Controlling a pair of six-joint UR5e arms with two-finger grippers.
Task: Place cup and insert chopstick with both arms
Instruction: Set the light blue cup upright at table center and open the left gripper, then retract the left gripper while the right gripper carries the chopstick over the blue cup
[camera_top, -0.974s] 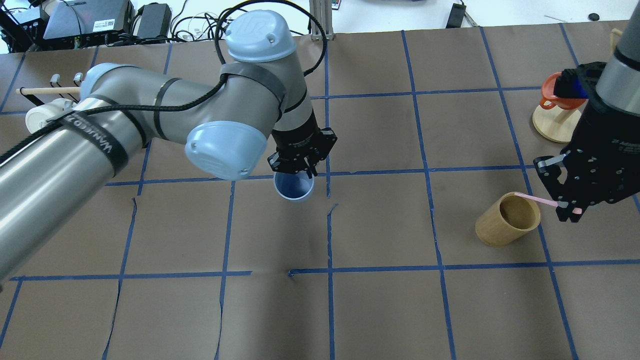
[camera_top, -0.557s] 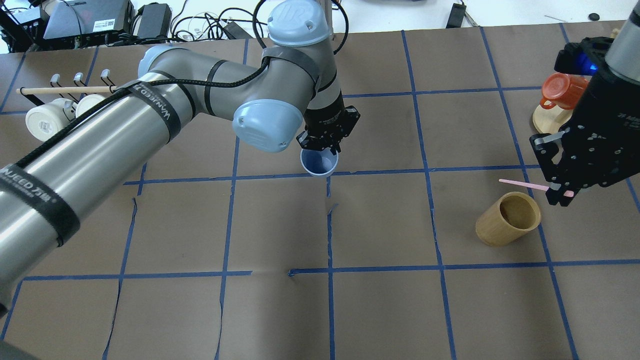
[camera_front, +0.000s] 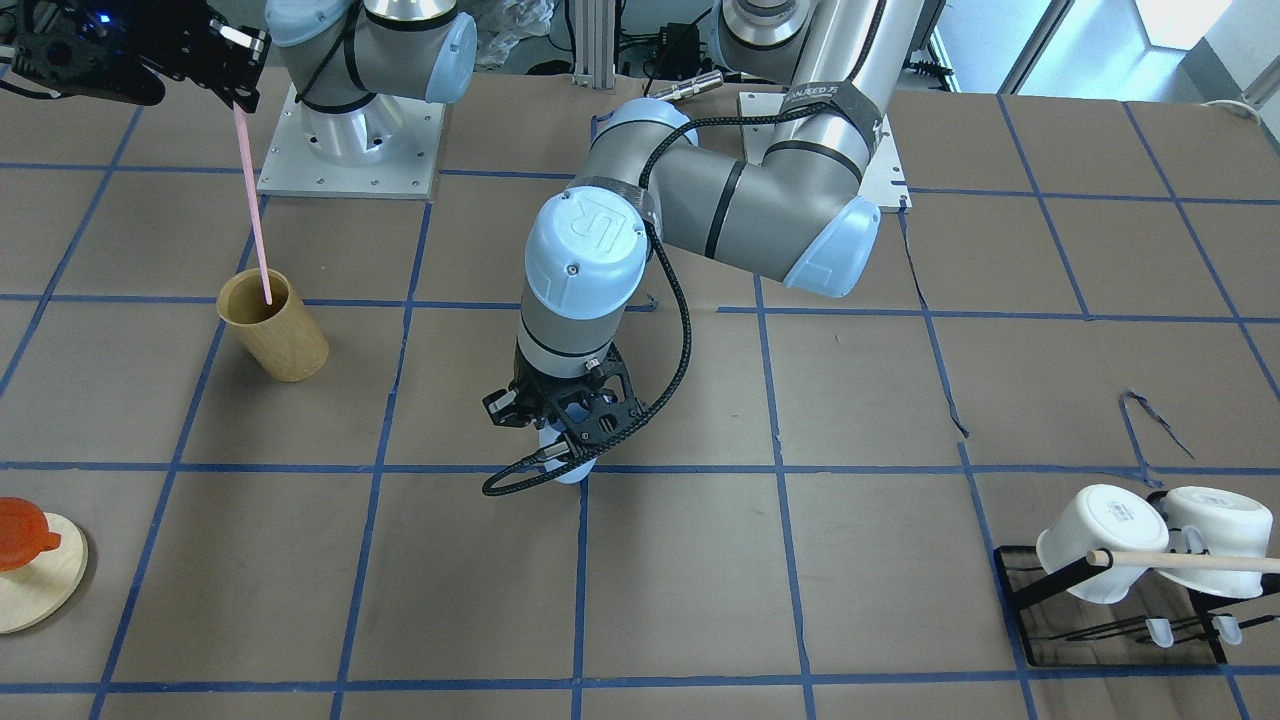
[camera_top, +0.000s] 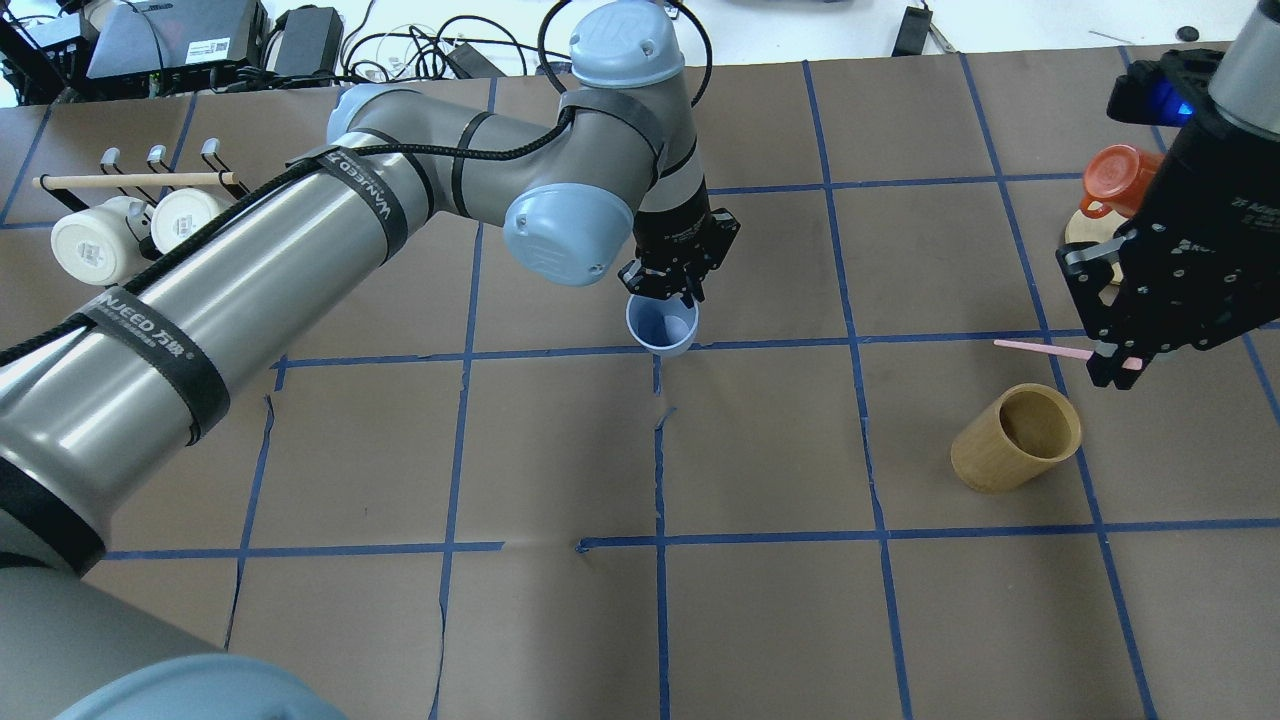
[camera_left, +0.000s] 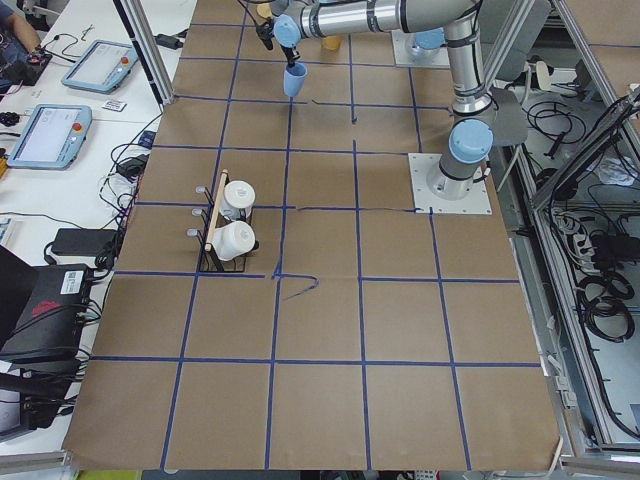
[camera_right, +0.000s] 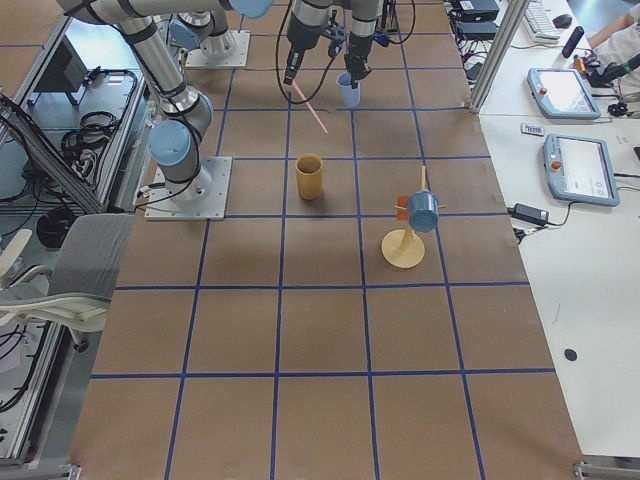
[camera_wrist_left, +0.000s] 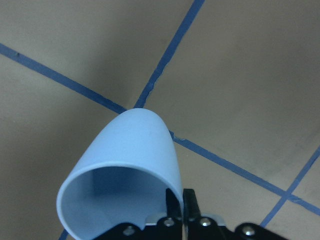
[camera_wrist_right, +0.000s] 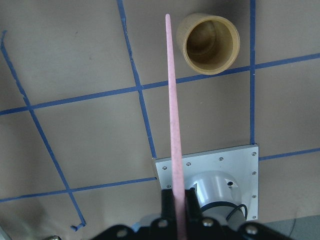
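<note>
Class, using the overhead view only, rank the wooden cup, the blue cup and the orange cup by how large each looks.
1. wooden cup: clearly the largest.
2. blue cup and orange cup: about alike. Each is partly hidden, so I leave them unranked.

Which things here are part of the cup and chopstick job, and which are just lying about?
Job: blue cup in left pincer; pink chopstick in right pincer; bamboo holder.
Lying about: white mugs on rack, orange cup on stand.

I see two white mugs (camera_front: 1100, 540) hung on black rack (camera_front: 1045, 578) at surface (camera_front: 900, 400) end; orange cup (camera_front: 18, 535) on round wooden stand (camera_front: 40, 590), opposite end.
</note>
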